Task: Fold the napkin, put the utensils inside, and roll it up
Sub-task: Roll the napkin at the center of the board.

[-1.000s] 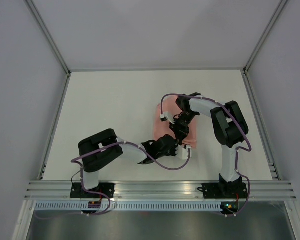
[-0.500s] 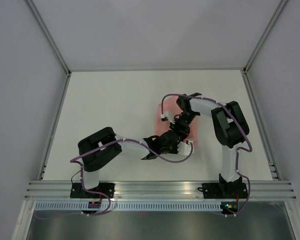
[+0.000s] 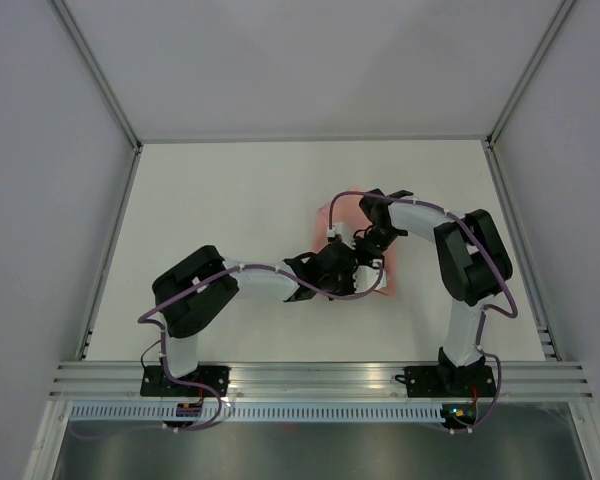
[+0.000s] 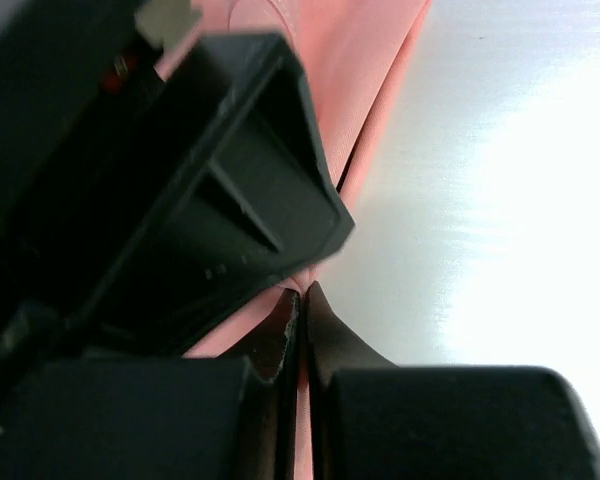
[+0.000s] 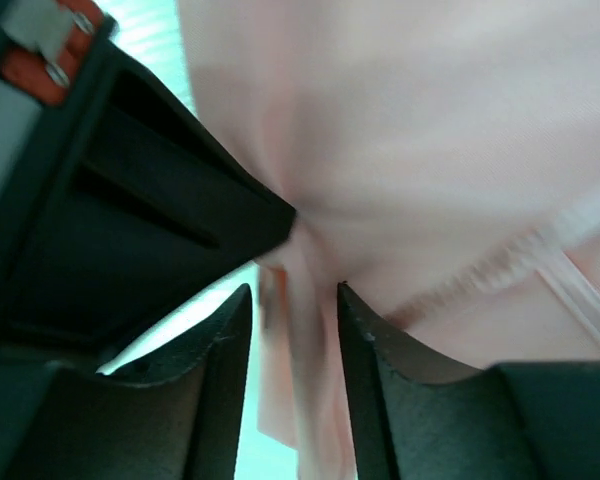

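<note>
The napkin lies bunched on the white worktop, right of centre, mostly hidden under both arms. The left gripper has its fingers closed on a thin edge of the pink cloth. The right gripper, just beside it, has its fingers slightly apart with a hanging fold between them. They do not pinch it.
</note>
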